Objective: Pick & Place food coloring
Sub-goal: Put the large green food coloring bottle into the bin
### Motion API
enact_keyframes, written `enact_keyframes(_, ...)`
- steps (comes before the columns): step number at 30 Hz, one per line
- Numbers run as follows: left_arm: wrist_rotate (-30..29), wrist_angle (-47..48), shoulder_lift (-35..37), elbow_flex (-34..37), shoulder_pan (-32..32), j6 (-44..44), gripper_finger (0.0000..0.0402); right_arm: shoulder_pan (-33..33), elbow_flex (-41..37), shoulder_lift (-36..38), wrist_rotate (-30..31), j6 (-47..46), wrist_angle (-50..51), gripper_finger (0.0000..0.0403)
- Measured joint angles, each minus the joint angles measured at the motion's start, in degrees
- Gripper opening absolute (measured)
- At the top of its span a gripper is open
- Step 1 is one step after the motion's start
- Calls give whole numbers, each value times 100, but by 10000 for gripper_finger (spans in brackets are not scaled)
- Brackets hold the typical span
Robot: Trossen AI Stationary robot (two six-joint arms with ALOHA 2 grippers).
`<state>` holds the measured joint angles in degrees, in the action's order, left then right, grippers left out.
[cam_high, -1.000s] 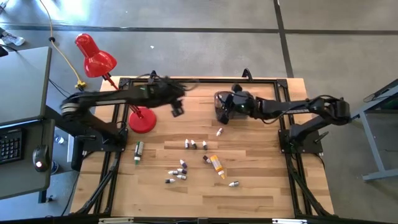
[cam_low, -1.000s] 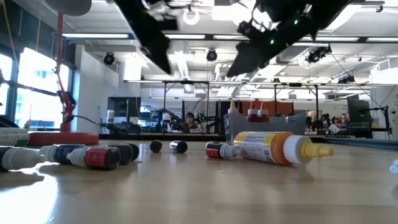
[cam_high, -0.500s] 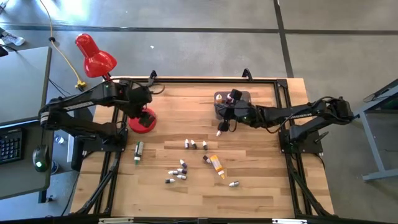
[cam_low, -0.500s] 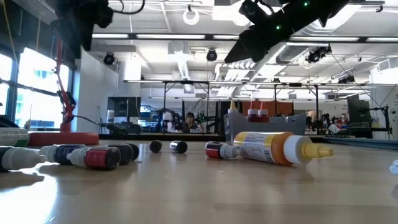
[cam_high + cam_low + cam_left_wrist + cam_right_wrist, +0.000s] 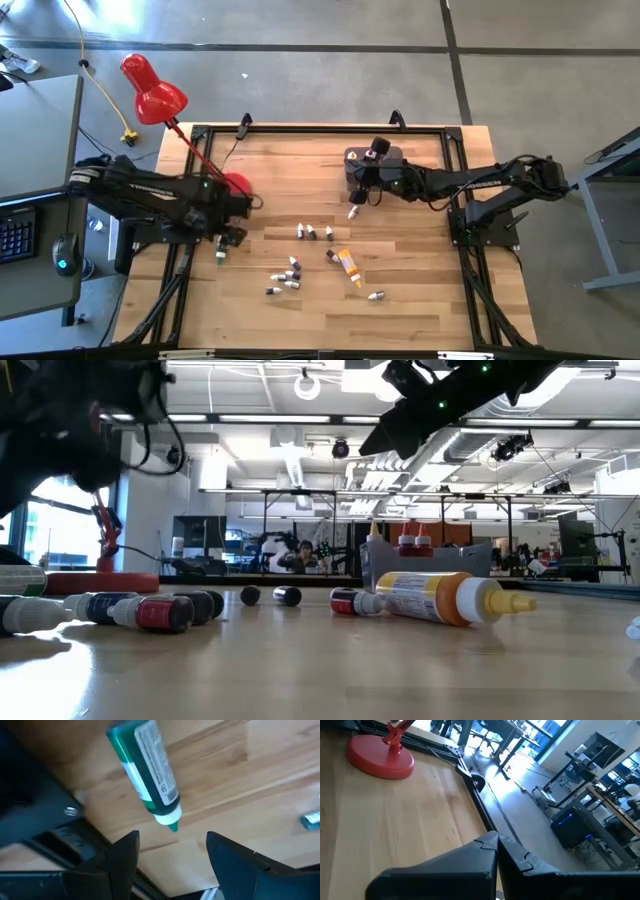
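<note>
My left gripper (image 5: 170,850) hangs part open, empty, over the green bottle (image 5: 147,772) at the desk's (image 5: 400,310) left edge. I should straddle its body squarely, then close. Right gripper (image 5: 365,185) shut, idle.

A: What stands on the wooden table (image 5: 400,300) at its left side?
B: A red desk lamp (image 5: 152,90). Its round base (image 5: 234,186) sits on the wood and its head leans out past the table's corner.
A: And near the far edge?
B: A grey tub (image 5: 353,160).
A: Off the table?
B: A desk (image 5: 40,140) with a keyboard (image 5: 15,235) and a mouse (image 5: 63,263). A person (image 5: 294,553) sits far back in the room.
</note>
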<state>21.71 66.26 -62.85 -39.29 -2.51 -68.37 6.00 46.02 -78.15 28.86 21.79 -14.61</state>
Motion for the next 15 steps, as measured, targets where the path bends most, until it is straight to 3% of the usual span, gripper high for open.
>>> enact_keyframes(3, 4, -774, 2, 441, -423, -693, 225, 50, 0, 0, 9, -25, 0, 0)
enact_keyframes(6, -166, -977, 2, 683, -932, -1416, 225, 135, 0, 0, 14, 19, -65, 0)
enact_keyframes(12, -1226, -1467, 2, 750, -1788, -2624, 225, 356, 4, 0, 14, 185, -522, 0)
enact_keyframes(15, -1437, -1655, -4, 749, -2042, -3069, 225, 442, 4, 0, 12, 187, -539, 0)
